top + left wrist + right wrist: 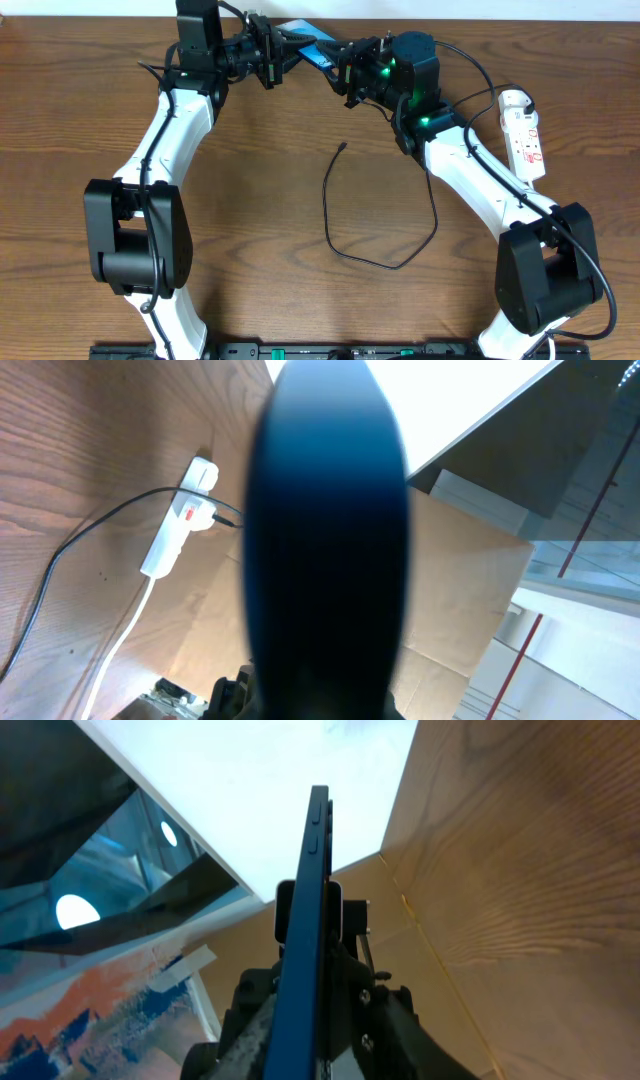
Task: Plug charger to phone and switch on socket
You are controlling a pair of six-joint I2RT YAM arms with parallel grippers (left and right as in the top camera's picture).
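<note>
On the left, the left end effector (268, 52) is up at the far edge of the brown wooden worktop (250, 200), clenched on one end of the slim blue-screened phone (318, 50); its wrist view is filled by the phone's dark blurred body; the phone is held in the air, edge-on to the right wrist camera. Just past it sits the right end effector (348, 68), close against the phone's other end; I cannot tell whether it grips or has let go. Below, the long thin black cable (328, 215) lies in a loose loop, its small plug tip (343, 148) bare on the wood, well apart from the phone; so the plugging-in is not yet done. Far right, the narrow white power strip (527, 135) with red markings carries the white adapter (514, 100); its switch position is too small to read; that step looks untouched. No box or tray shows; the strip's outlet holding the adapter is the nearest thing.
</note>
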